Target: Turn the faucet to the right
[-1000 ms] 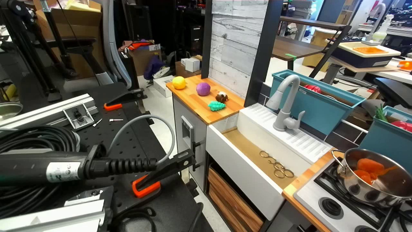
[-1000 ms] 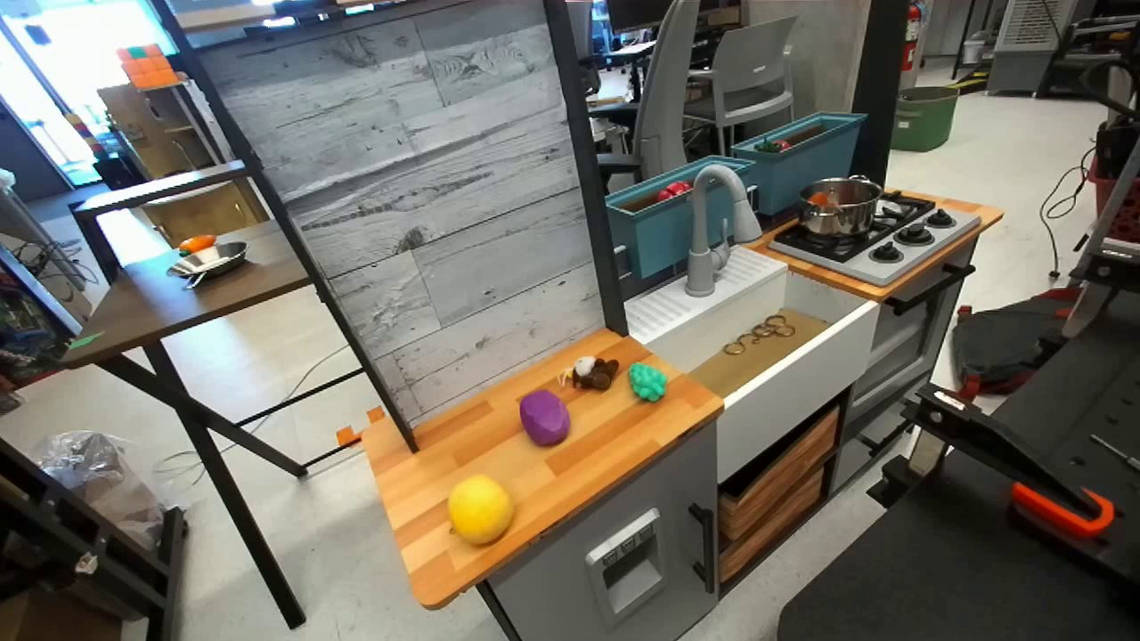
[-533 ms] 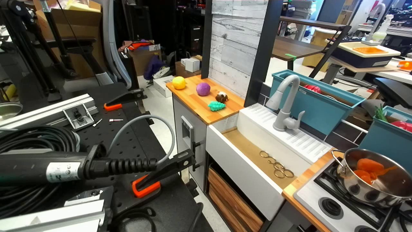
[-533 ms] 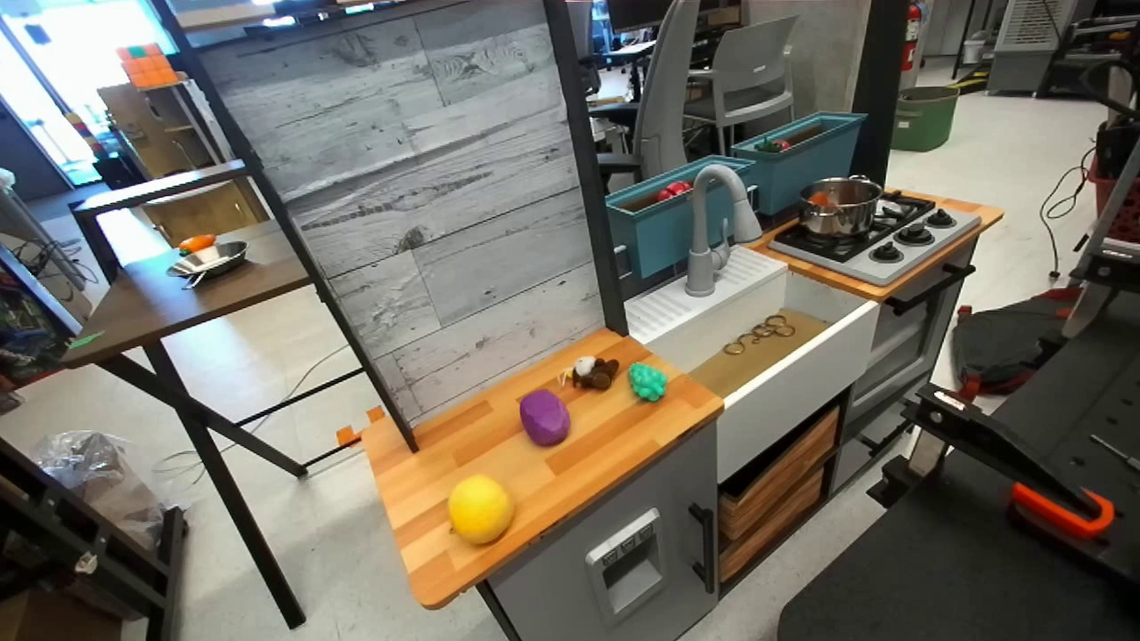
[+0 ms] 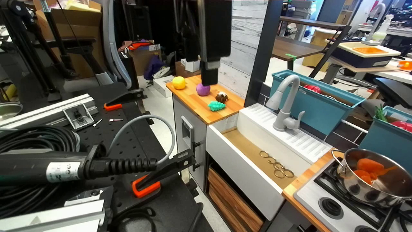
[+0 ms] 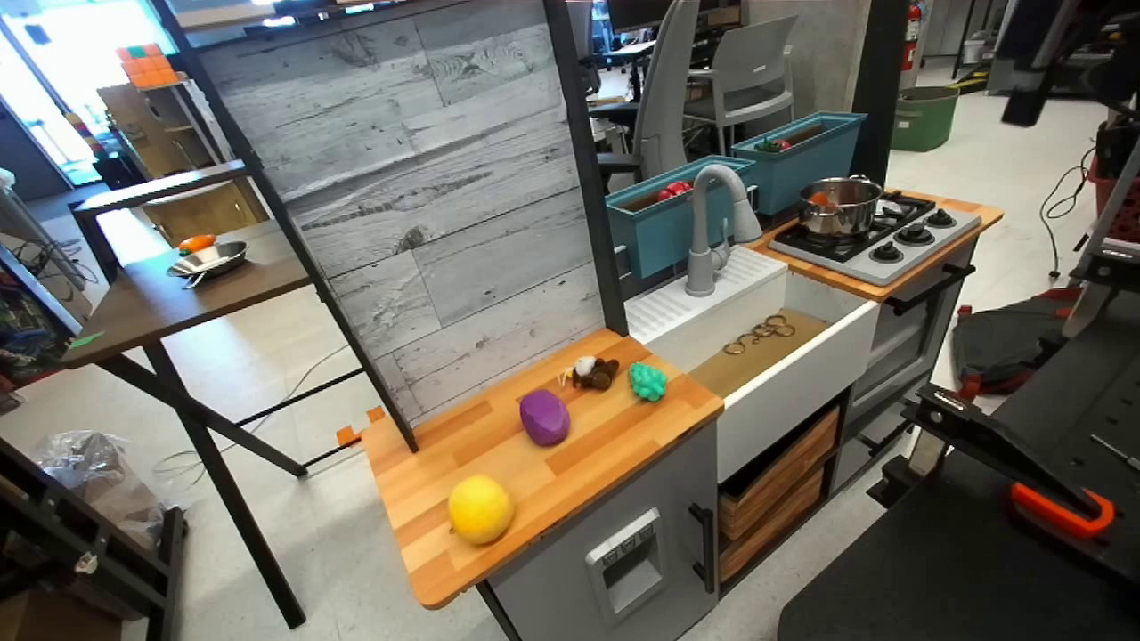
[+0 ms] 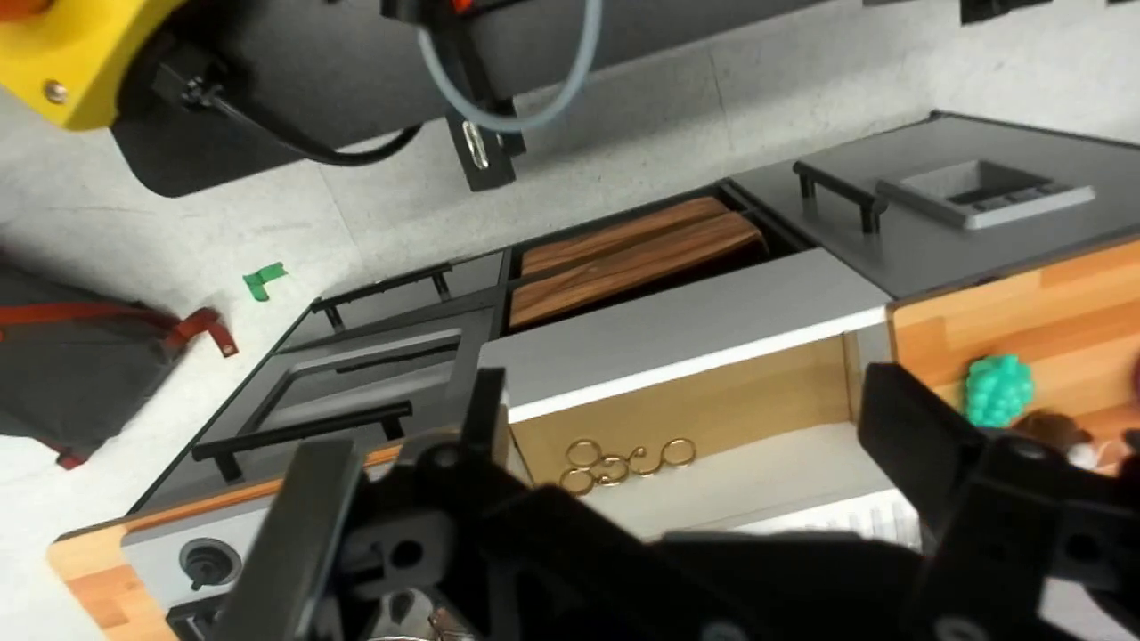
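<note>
One black two-fingered gripper [image 7: 688, 409]: wrist view; jaws spread wide, nothing held, probably readied for an approach.
White rectangular sink [image 7: 695, 325]: thin brass-coloured rings [image 7: 613, 460] inside.
Pale grey plastic-looking faucet [image 5: 287, 106]: in an exterior view, upright on the sink's back ledge [image 5: 307, 141], presumably so its spout [image 5: 273, 100] serves the sink; gripper well apart.
Long teal box [image 5: 317, 112]: behind the faucet, red piece [image 5: 312, 88] inside.
Shiny steel pot [image 5: 363, 193]: on the grey hob [image 5: 309, 194], orange pieces [image 5: 370, 165] inside.
Silvery round pan [image 6: 233, 258]: in an exterior view, on a brown shelf [image 6: 214, 298], seemingly holding an orange lump [image 6: 198, 243].
</note>
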